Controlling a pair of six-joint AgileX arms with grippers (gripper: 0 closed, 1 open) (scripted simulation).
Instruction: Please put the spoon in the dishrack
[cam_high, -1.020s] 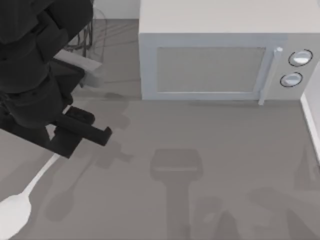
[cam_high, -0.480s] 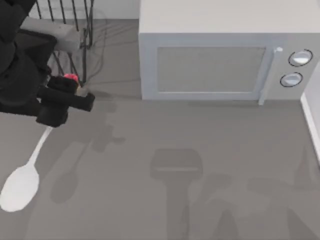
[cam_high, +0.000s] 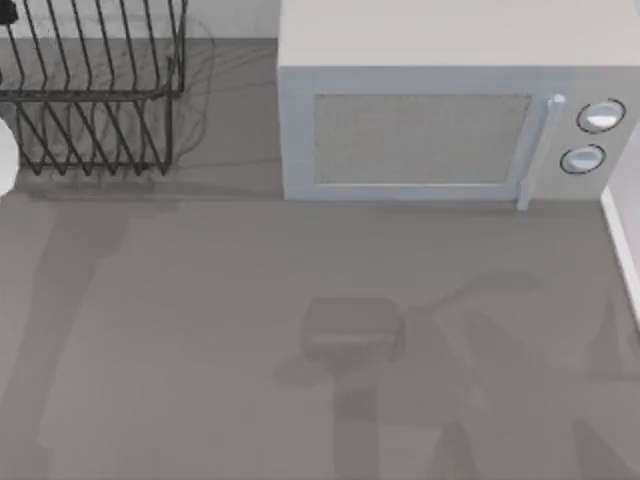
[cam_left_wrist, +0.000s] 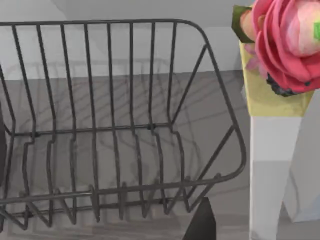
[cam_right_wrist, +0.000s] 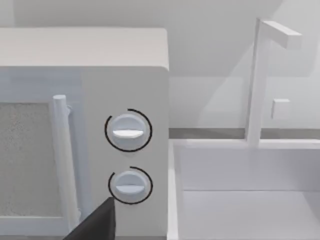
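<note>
The black wire dishrack (cam_high: 95, 110) stands at the table's far left, left of the microwave. In the left wrist view the dishrack (cam_left_wrist: 115, 130) lies open just beyond and below my left gripper (cam_left_wrist: 220, 231). The spoon (cam_left_wrist: 267, 170) hangs close in front of that camera, its white handle upright, with the red knob (cam_left_wrist: 285, 45) on a yellow collar at its upper end, beside the rack's near corner. My left gripper is shut on the spoon. A white sliver of the spoon's bowl (cam_high: 4, 158) shows at the top view's left edge. My right gripper (cam_right_wrist: 95, 225) faces the microwave's dials.
A grey microwave (cam_high: 430, 130) with two dials (cam_right_wrist: 128, 131) fills the back middle and right. A white sink basin (cam_right_wrist: 240, 200) with a white faucet (cam_right_wrist: 260, 75) lies to its right. The table's front is open grey surface (cam_high: 250, 380).
My left arm carried the spoon up and left out of the top view, from the front left floor area toward the dishrack. The rack is now uncovered.
</note>
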